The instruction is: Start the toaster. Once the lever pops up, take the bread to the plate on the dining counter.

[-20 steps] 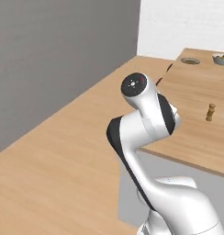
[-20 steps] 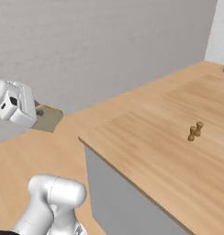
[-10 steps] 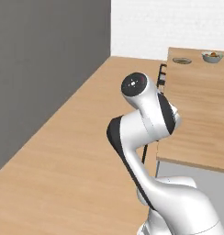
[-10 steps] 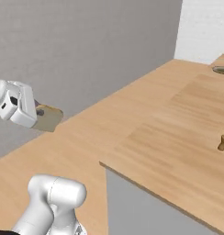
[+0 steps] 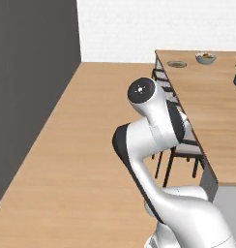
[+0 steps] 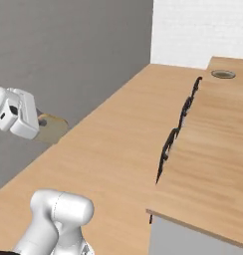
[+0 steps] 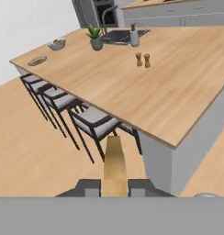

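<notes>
My gripper is shut on the bread, a thin tan slice that sticks out edge-on between the fingers. From the right base view the gripper hangs at the far left above the wood floor, the bread jutting from it. The dining counter lies ahead, a large light-wood top. The grey plate rests near its far left corner, well away from the gripper. That plate and the counter also appear at the right of the left base view. The toaster is out of view.
Black stools line the counter's near side, between me and the plate. A grey fruit bowl, a potted plant, two wooden shakers and a sink sit on the counter. A dark grey wall stands to the left.
The base has driven and turned, so the whole scene has shifted: the counter's stool side has come more into view. The gripper still holds the bread the same way.
</notes>
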Available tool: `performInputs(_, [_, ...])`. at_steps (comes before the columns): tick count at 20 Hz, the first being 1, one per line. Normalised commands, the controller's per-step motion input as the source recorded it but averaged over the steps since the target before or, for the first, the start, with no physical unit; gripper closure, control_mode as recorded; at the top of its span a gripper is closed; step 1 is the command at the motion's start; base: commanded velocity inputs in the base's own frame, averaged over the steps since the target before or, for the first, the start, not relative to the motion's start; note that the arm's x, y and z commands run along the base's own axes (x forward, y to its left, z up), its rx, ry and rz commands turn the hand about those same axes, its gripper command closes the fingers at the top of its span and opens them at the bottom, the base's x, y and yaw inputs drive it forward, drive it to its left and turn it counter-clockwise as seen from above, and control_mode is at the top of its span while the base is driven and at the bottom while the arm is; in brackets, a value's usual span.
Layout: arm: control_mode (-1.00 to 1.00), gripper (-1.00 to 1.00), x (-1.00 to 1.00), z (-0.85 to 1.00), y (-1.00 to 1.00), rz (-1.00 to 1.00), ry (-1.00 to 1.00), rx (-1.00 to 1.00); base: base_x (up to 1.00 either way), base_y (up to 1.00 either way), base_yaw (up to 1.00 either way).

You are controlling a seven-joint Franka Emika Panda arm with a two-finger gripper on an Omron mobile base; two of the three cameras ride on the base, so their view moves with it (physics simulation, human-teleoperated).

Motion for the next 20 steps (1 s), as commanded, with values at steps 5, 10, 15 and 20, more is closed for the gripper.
performInputs(5, [1.0,1.0,0.0,0.0,0.0,0.0,0.0,0.0,1.0,0.52,-0.42])
performInputs(10, [1.0,1.0,0.0,0.0,0.0,0.0,0.0,0.0,1.0,0.55,-0.43])
performInputs(15, [1.0,1.0,0.0,0.0,0.0,0.0,0.0,0.0,1.0,0.58,-0.46])
performInputs(20, [1.0,1.0,0.0,0.0,0.0,0.0,0.0,0.0,1.0,0.61,-0.46])
